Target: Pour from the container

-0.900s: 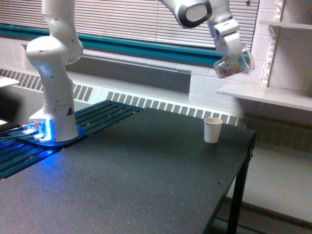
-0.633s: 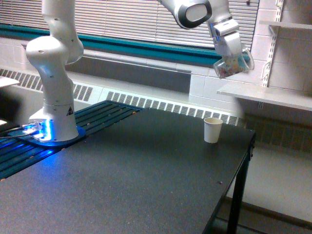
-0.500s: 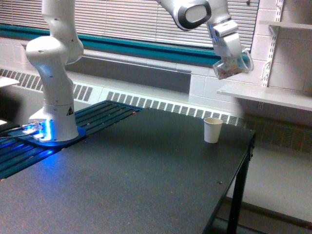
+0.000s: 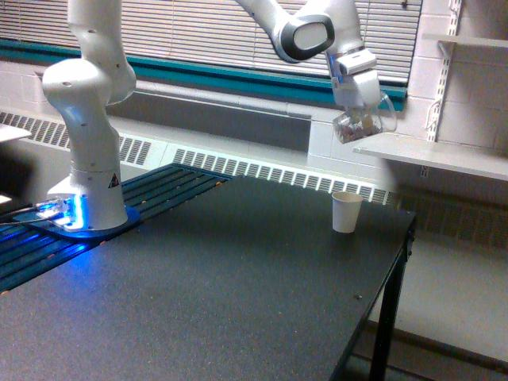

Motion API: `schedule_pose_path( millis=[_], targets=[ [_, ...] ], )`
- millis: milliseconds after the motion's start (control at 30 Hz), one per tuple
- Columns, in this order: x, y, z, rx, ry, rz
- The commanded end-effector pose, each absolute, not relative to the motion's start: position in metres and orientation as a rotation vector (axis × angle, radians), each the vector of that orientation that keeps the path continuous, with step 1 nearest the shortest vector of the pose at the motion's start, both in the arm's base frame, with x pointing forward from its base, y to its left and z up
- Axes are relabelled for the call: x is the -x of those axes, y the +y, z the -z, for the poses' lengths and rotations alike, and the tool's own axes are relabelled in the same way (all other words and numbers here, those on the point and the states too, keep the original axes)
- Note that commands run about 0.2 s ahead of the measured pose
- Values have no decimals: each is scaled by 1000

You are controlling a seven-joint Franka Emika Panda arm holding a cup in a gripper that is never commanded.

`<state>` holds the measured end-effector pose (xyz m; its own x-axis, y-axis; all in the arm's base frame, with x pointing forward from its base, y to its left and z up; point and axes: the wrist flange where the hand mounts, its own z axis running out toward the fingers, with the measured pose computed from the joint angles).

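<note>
The container [image 4: 359, 125], a small clear plastic cup with a loop handle on its right side and mixed-colour bits showing through its wall, hangs in the air in the exterior view. My gripper [image 4: 357, 111] is shut on it mostly from the side and holds it well tilted. It sits high above the black table [image 4: 206, 294], almost straight over a white paper cup [image 4: 346, 212] that stands upright near the table's far right corner. A wide gap of air separates the two cups.
The arm's white base [image 4: 86, 182] stands at the exterior view's left on a blue-lit mount. A white shelf [image 4: 432, 155] juts out just right of the container. The table's right edge [image 4: 397, 270] drops off close to the paper cup.
The gripper has carried the container left and downward, away from the shelf bracket, to a spot over the paper cup. The paper cup has not moved.
</note>
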<state>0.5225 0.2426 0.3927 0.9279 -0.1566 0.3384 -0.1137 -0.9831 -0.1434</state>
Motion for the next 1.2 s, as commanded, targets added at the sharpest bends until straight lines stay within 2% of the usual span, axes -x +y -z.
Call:
schedule_pose_path(
  millis=[33, 1200],
  targets=[
    [-510, 248, -379, 2984, 140, 527],
    [-477, 267, -283, 3172, -146, 272]
  ],
)
